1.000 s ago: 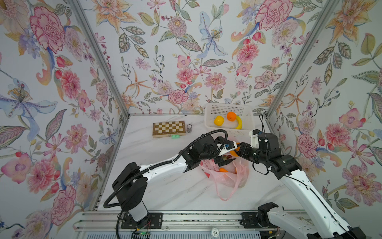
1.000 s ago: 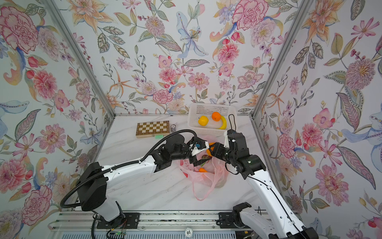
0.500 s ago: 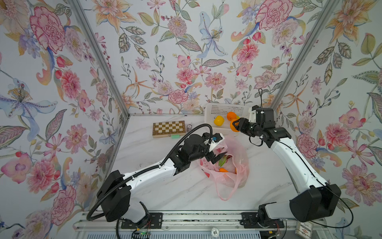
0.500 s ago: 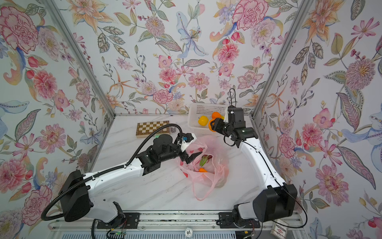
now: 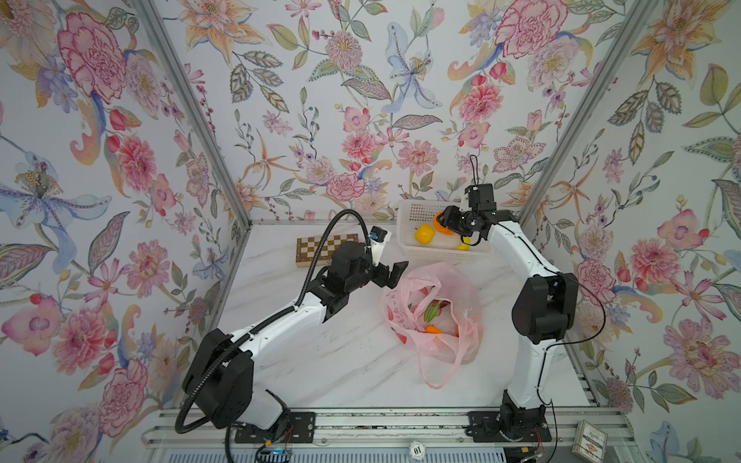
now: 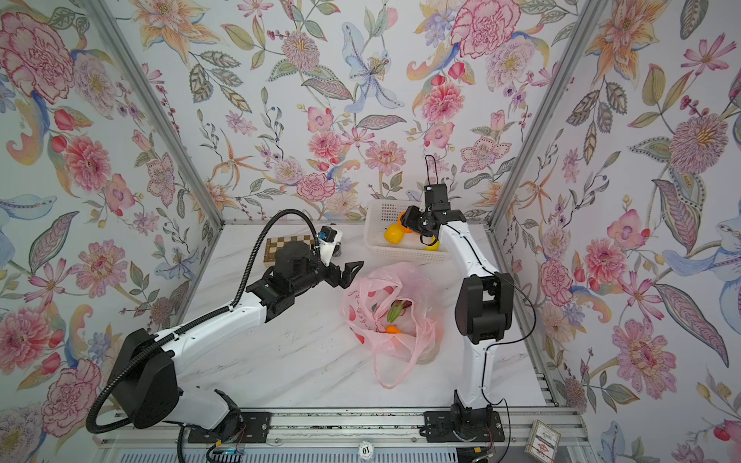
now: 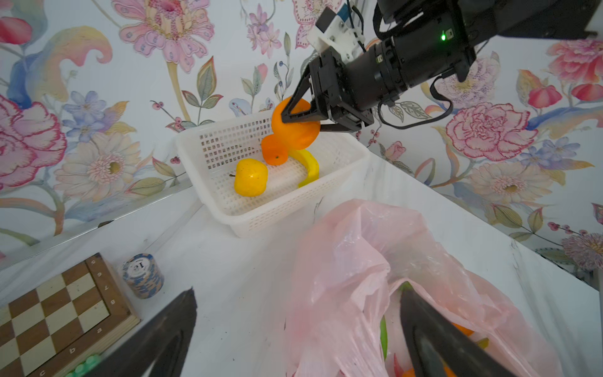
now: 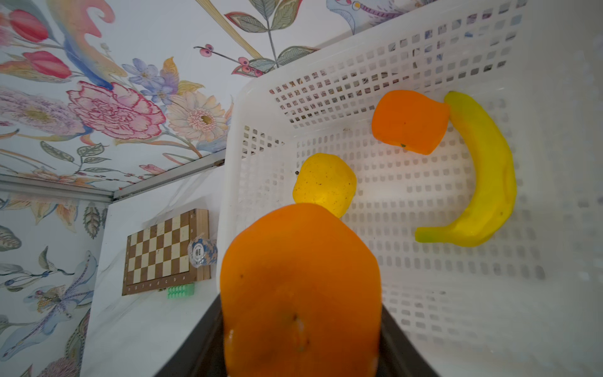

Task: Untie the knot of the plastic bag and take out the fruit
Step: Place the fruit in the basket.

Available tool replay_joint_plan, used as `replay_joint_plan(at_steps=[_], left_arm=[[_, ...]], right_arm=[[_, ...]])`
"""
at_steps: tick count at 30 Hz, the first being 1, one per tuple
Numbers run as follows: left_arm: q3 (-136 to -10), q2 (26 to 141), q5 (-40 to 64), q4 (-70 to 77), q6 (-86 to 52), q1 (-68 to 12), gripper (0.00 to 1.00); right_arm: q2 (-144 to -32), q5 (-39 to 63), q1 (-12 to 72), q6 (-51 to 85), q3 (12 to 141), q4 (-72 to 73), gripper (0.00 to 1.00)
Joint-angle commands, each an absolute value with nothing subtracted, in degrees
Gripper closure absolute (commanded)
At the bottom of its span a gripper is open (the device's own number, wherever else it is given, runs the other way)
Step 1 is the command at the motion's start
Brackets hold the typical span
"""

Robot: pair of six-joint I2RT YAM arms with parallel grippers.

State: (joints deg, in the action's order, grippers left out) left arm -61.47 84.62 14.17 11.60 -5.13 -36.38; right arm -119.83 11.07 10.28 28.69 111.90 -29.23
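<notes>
One orange (image 8: pixel 300 277) clamped above the white basket (image 7: pixel 270 215)

The orange, smooth and faintly speckled, is pinched by the right gripper (image 7: pixel 301 125). The plastic bag (image 5: pixel 433 312), pink, translucent and gaping, is laid just beside the basket; the left gripper (image 5: pixel 395 273) is held spread wide near it

In the right wrist view the held orange (image 8: pixel 300 287) fills the lower middle, runs off the bottom edge and hides most of the fingers (image 8: pixel 396 349) of the right gripper (image 8: pixel 300 306). In the left wrist view the fingers (image 7: pixel 430 342) of the left gripper (image 7: pixel 298 290) are cut off at the bottom, the lower-right one covering part of the mouth of the plastic bag (image 7: pixel 359 254). In both top views its film veils all the contents but a green tip (image 5: pixel 431 312) and an orange patch (image 5: pixel 434 329).
</notes>
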Motion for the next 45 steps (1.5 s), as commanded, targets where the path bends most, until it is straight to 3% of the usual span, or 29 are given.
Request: replay_joint_plan(at_steps=[1,16,18,21,24,27,33,45], left_arm=[[-60.3,84.1,17.4,13.2,-8.1,-33.9,0.02],[-62.8,87.3,20.4,11.4,-7.5,-30.9,0.02],[-63.2,87.7,20.7,11.6,-8.2,-30.9,0.01],[-63.1,87.6,21.2,11.8,-8.4,-31.0,0.01],[-62.0,87.1,20.6,12.2,-6.7,-31.1,0.01],[-61.6,86.2,20.2,11.7,-4.9,-31.5,0.01],[-61.9,84.3,20.3,9.8,-3.8,-34.2,0.06],[-62.2,81.3,18.6,6.3,-3.9,-42.4,0.25]], right_arm=[[-125.9,7.3,9.6,28.1,117.7,-31.6,0.51],[-147.6,7.5,6.4,29.5,136.0,-35.5,0.49],[-148.3,8.0,6.2,30.0,136.3,-35.5,0.46],[-147.7,8.2,6.1,30.8,136.6,-36.6,0.28],[-144.3,5.7,6.3,29.8,136.0,-37.5,0.16],[-138.8,3.2,6.3,28.8,133.2,-37.9,0.11],[-124.7,1.0,7.2,26.0,123.0,-37.3,0.09],[-88.8,1.2,11.3,24.9,87.7,-29.8,0.09]])
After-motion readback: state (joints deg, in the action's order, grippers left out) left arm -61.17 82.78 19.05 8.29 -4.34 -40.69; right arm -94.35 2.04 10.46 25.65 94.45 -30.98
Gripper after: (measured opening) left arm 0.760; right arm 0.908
